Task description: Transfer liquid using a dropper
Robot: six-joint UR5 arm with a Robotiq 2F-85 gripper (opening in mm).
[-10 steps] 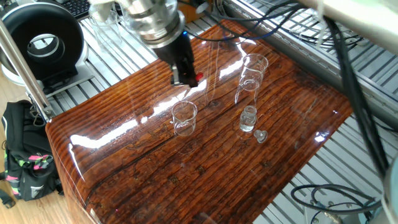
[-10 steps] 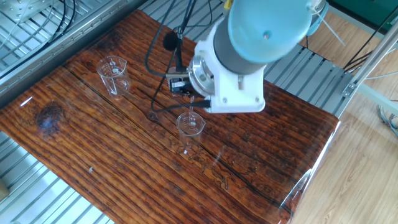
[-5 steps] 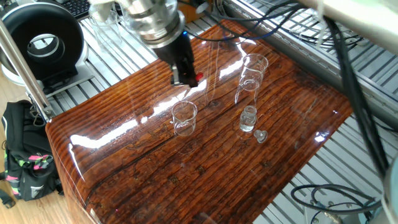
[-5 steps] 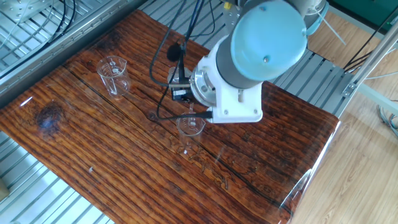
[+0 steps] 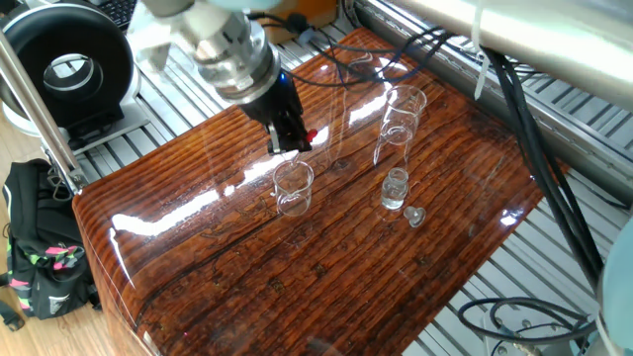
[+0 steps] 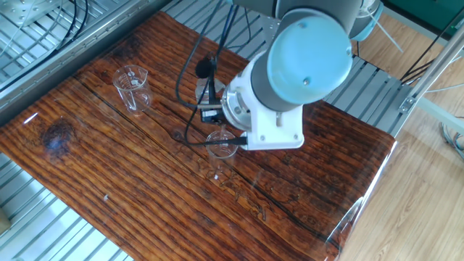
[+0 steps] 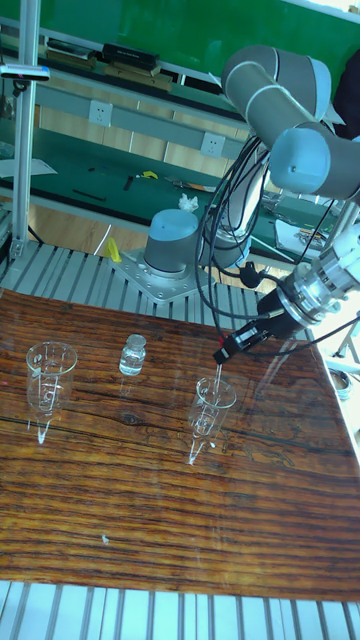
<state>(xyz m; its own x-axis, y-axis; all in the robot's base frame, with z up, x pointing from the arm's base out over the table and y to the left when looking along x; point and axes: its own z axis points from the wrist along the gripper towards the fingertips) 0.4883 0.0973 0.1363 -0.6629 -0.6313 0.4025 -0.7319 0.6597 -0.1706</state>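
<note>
one gripper (image 7: 232, 349) pinching dropper (image 7: 219, 368) by red bulb, tip inside small beaker (image 7: 210, 404).

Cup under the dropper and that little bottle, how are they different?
The cup has a wide open mouth, while the little bottle narrows to a small neck. The cup stands taller than the bottle. The dropper points down at the cup, and nothing hangs over the bottle. Both are clear glass and stand upright on the wooden table.
</note>
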